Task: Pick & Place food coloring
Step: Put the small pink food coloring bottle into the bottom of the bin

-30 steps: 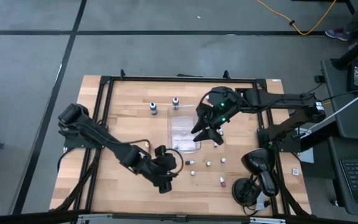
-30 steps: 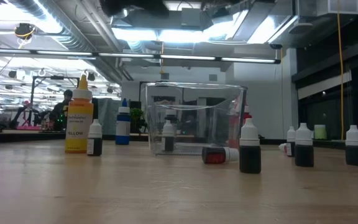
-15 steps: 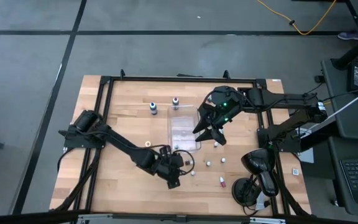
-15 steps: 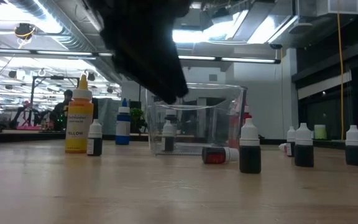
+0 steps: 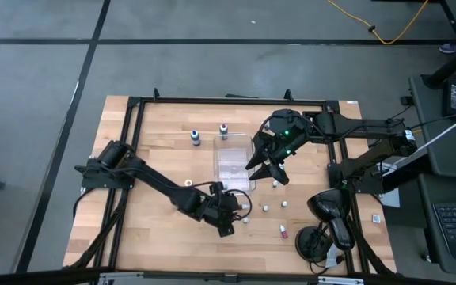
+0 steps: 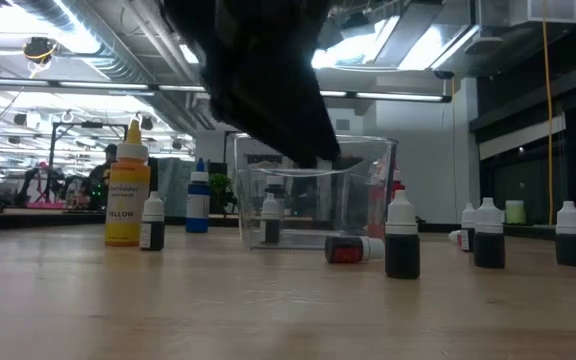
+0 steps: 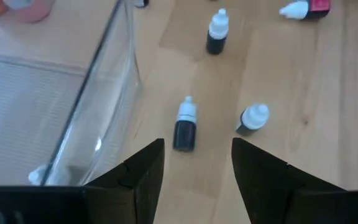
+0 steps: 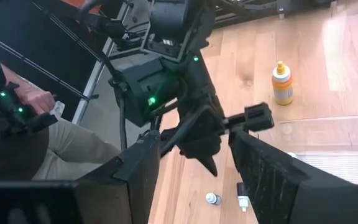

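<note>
1. The left claw (image 5: 229, 214) is being held open, with nothing between its fingers, low over the bench (image 5: 149, 142) just near of the clear tray (image 5: 234, 168).
2. Compared with half a second ago, this claw has been moved a little to the right and toward the tray's near edge; one second ago it was still further left and nearer.
3. In the left wrist view, a dark bottle with a white cap (image 7: 186, 125) is being framed between the spread fingers (image 7: 143, 167), lying on the wood just beside the tray wall (image 7: 107, 81).
4. This is being judged as the approach step: the claw is being lined up on that bottle, and no grasp is made yet.
5. Other food coloring bottles (image 5: 265, 208) are standing scattered on the bench to the right, and a red one (image 5: 283, 232) is lying nearer.
6. Two bottles (image 5: 195, 138) are standing far left of the tray.
7. The right claw (image 5: 269, 168) is being kept open and empty over the tray's right side, almost unchanged.
</note>
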`<state>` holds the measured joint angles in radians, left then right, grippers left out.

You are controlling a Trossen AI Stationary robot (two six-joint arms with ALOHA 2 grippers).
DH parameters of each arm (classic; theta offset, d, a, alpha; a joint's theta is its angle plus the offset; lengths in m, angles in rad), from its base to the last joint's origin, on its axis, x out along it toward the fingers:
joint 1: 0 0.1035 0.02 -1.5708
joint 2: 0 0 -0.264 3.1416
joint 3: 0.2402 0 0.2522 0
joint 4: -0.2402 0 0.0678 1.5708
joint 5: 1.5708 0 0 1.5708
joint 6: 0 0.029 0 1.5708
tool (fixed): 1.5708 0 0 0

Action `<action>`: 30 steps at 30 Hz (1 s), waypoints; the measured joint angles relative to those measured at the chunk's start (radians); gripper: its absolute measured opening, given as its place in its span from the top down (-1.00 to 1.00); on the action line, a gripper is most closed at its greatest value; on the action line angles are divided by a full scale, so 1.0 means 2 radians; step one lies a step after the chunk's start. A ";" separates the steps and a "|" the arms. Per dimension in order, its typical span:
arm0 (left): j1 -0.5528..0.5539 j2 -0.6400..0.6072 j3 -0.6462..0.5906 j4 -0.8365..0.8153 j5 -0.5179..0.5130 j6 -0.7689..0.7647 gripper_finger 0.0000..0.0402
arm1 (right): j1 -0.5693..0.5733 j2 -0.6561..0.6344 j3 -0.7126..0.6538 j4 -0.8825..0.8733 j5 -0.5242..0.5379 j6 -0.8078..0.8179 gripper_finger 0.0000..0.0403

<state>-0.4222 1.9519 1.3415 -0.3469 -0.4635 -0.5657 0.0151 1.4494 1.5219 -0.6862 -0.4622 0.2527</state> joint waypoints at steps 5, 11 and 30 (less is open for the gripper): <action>0.004 0.018 0.000 0.018 0.020 0.015 0.09 | 0.000 0.000 0.000 0.000 0.001 -0.002 -0.03; 0.006 0.025 0.000 0.020 0.008 0.021 0.09 | 0.000 0.000 0.000 0.000 0.004 -0.003 -0.03; -0.003 0.032 0.000 0.029 -0.032 0.049 0.09 | 0.000 0.000 0.000 0.000 0.014 -0.013 -0.03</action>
<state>-0.4281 2.0159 1.3411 -0.2883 -0.5274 -0.4685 0.0151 1.4494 1.5219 -0.6865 -0.4345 0.2276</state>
